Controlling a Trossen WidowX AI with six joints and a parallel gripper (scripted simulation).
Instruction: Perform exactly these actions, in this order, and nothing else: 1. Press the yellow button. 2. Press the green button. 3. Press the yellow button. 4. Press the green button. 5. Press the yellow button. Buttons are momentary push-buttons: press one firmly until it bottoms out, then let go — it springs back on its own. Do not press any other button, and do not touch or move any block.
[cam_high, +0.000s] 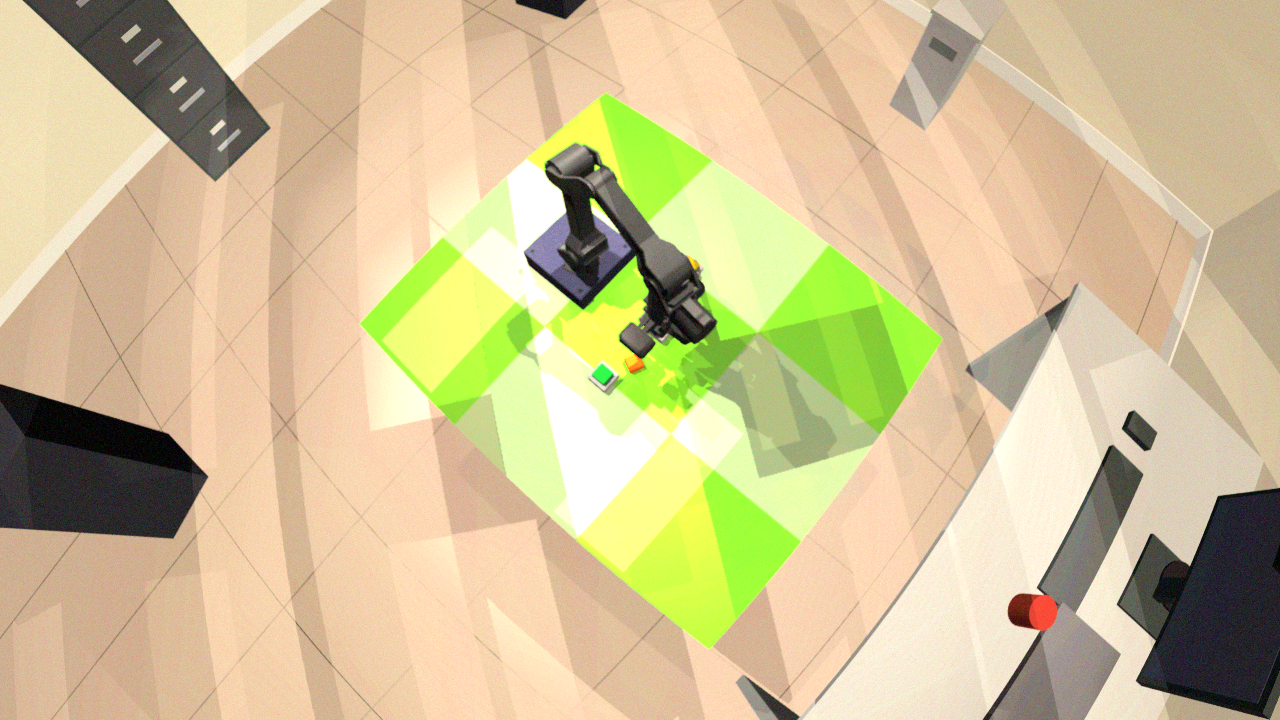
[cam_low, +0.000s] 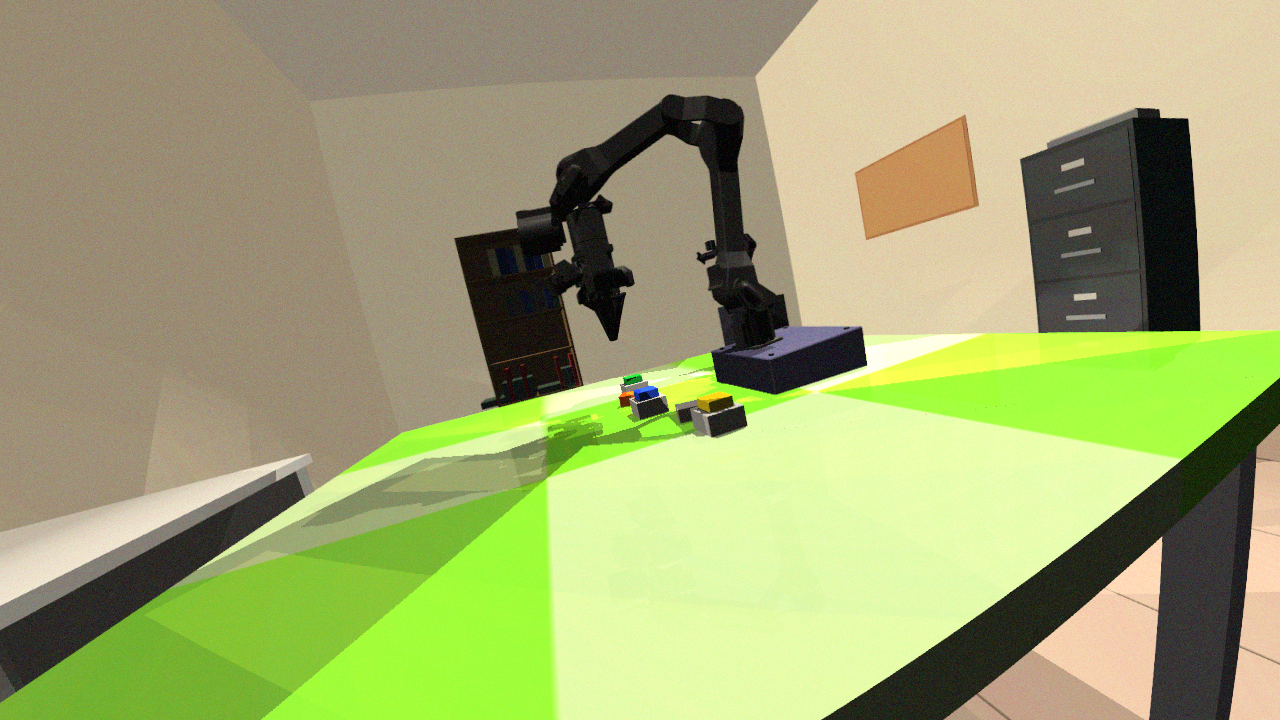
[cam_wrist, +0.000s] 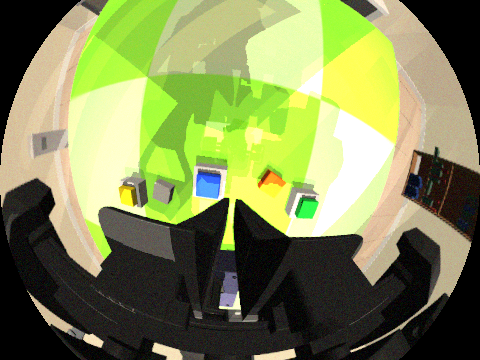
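Tool (cam_low: 612, 338) (cam_wrist: 231, 204) closed, nothing held, raised above the counter (cam_low: 716, 573) (cam_wrist: 200, 110) and apart from every button. Wrist view, from the fingertips: green button (cam_high: 602, 374) (cam_low: 632, 379) (cam_wrist: 306, 208) at three o'clock, yellow button (cam_high: 694, 264) (cam_low: 715, 402) (cam_wrist: 127, 195) at nine o'clock, blue button (cam_low: 646, 393) (cam_wrist: 208, 185) near, toward ten or eleven o'clock. Orange block (cam_high: 634, 364) (cam_low: 625, 399) (cam_wrist: 271, 181) sits toward two o'clock.

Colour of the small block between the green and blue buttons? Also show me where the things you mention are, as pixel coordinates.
Orange (cam_high: 634, 364) (cam_low: 625, 399) (cam_wrist: 270, 180); shows best in the wrist view.
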